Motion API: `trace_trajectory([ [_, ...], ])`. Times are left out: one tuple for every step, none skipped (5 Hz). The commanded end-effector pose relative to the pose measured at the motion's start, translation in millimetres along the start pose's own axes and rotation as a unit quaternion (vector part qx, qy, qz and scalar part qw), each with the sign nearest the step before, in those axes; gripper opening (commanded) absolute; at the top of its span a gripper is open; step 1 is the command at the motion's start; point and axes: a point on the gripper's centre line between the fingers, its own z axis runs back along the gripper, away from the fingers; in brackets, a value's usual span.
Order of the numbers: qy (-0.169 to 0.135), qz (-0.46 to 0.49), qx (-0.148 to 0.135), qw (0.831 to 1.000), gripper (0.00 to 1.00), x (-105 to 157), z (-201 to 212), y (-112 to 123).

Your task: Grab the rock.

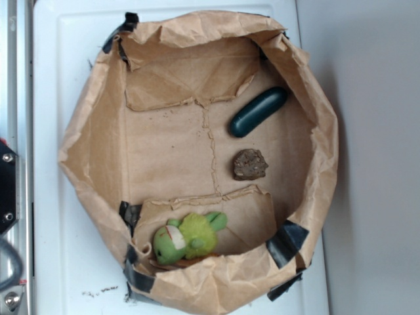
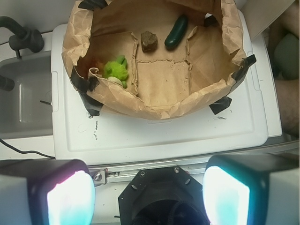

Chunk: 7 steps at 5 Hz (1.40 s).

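step: approach, we have not reached the rock | claw: wide open, empty, well apart | next: descend into the paper bag over the rock

1. I see the rock rough, speckled, matt brown-grey.
2. The bag is creased matt brown paper, with glossy black tape at its corners.
3. The oblong object looks smooth, dark green, slightly glossy.
4. The toy is fuzzy green plush.
5. The lid underneath looks like smooth white plastic.
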Motion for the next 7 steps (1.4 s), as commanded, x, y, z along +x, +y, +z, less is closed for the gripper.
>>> trace_trajectory([
  [0.000, 0.000, 0.000, 1.000, 1.00, 0.0, 0.0, 0.0],
  [0.022, 0.011, -0.003, 1.000, 1.00, 20.9, -9.4, -19.6],
  [-0.003, -0.053, -0.019, 0.998, 1.00, 34.9, -32.5, -32.9],
  [0.056, -0.087, -0.128, 0.986, 1.00, 64.1, -5.0, -41.0],
  [0.056, -0.087, -0.128, 0.986, 1.00, 64.1, -5.0, -41.0],
  [0.056, -0.087, -0.128, 0.986, 1.00, 64.1, -5.0, -41.0],
  [0.076, -0.167, -0.089, 0.979, 1.00, 108.9, -59.3, -4.6],
])
